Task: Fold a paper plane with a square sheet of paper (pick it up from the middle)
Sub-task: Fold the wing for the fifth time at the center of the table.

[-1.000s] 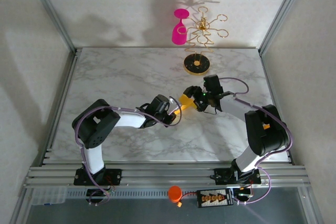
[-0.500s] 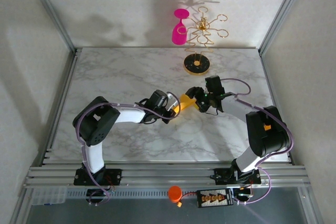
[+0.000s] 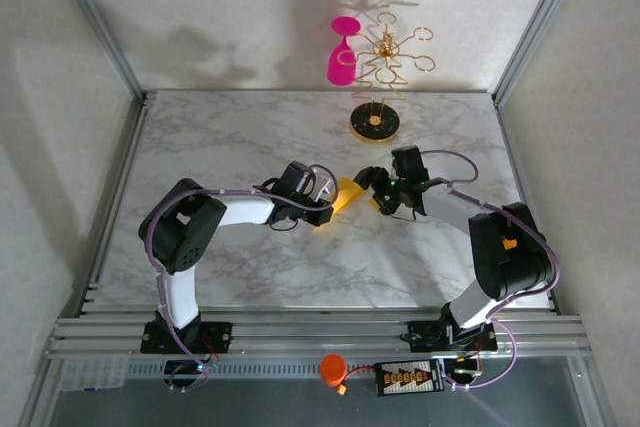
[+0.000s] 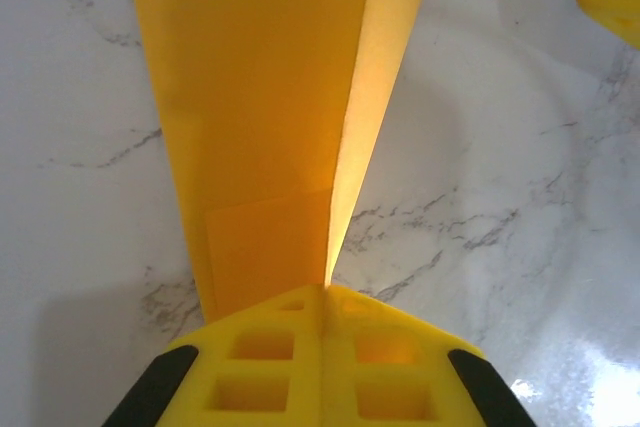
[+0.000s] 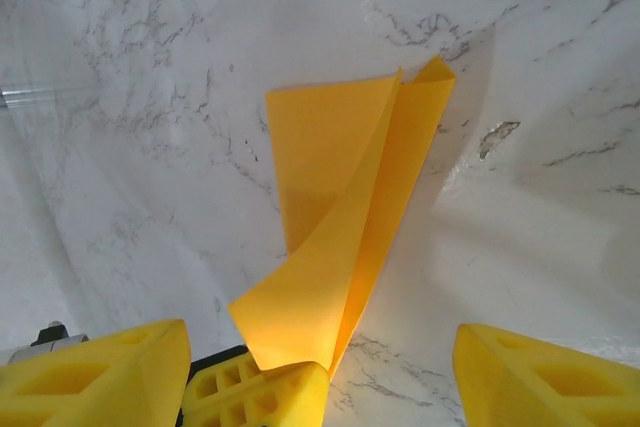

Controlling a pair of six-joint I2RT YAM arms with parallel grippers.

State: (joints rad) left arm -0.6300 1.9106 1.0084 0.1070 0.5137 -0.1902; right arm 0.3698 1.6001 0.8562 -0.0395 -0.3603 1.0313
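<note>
Left arm: I see it reaching low toward mid-table, left gripper pinched tight on the paper's narrow end.
Right arm: elbow bent inward, right gripper spread wide, just beside the paper.
Paper: orange-yellow, creased lengthwise, over the marble table.

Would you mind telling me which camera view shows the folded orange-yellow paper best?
The right wrist view: the folded paper appears nearly whole, with both flaps and the crease clear. The left wrist view is a close-up that crops its far end, and in the top external view it is a small wedge.
</note>
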